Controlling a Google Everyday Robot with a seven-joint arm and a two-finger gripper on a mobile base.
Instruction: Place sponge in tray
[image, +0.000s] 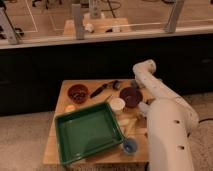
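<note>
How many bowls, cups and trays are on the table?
Bowls: 2, the brown bowl and the purple bowl
Cups: 2, the white cup and the blue cup
Trays: 1, the green tray
Total: 5
The gripper is over the far right of the table, to the right of the purple bowl.

No text or number can be read anywhere. That includes the pincer (137, 80), right of centre over the tabletop (54, 142).
</note>
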